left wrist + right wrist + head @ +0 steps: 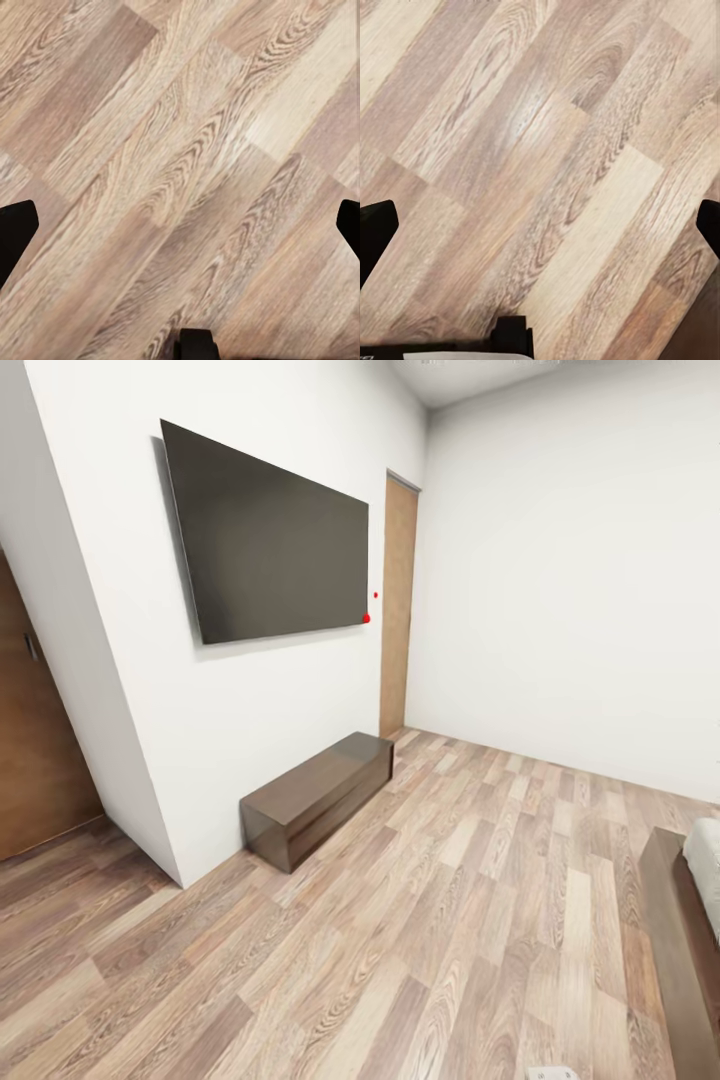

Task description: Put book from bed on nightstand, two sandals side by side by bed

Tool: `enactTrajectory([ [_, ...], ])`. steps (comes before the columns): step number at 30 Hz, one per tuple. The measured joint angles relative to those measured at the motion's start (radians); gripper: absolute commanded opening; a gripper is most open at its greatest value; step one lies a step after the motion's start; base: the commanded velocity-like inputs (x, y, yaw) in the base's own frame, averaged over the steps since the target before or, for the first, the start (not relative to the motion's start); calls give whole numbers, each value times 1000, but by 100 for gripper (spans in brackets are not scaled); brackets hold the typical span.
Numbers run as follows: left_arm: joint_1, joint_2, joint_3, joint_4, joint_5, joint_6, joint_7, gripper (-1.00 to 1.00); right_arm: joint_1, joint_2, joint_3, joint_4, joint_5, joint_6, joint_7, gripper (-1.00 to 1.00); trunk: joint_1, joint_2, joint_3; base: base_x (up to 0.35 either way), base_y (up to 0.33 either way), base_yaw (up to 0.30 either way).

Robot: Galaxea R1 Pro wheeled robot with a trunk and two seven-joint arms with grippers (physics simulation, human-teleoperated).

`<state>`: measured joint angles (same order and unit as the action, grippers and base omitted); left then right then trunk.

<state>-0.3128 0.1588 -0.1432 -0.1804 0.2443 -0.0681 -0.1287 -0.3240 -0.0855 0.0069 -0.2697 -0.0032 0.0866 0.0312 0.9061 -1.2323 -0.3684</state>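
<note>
White walls and light brown wood-plank floor (440,920) surround me in the bedroom, where a large dark flat screen (270,535) hangs above a low dark brown glossy wooden bench (318,796) set against the wall. A tall wooden door (398,605) stands in the far corner, and a darker door (35,750) is cut off at the frame's left edge. Only a corner of the dark brown wooden bed frame (682,950) and its pale grey mattress (704,865) shows, the rest cropped away. Broad bare planks lie open between bench and bed. My left gripper (180,225) and right gripper (540,225) hang over floorboards, black fingertips (16,232) spread wide at both sides, nothing between them. The bed edge sits close by my right fingers (376,232).
</note>
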Motion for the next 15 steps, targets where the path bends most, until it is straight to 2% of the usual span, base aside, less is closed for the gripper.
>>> enactTrajectory([
  [4,0,1,-4,1,0,29,0,100,0,0,-1,1,0,0,1,100,0,0,4,11,0,-56],
  [12,0,1,-8,5,1,144,7,100,0,-1,-2,16,-1,0,0,100,0,0,6,3,0,-13],
  [15,0,0,-7,6,2,170,11,100,0,-1,-15,38,-2,1,-1,100,0,0,6,1,0,-3],
])
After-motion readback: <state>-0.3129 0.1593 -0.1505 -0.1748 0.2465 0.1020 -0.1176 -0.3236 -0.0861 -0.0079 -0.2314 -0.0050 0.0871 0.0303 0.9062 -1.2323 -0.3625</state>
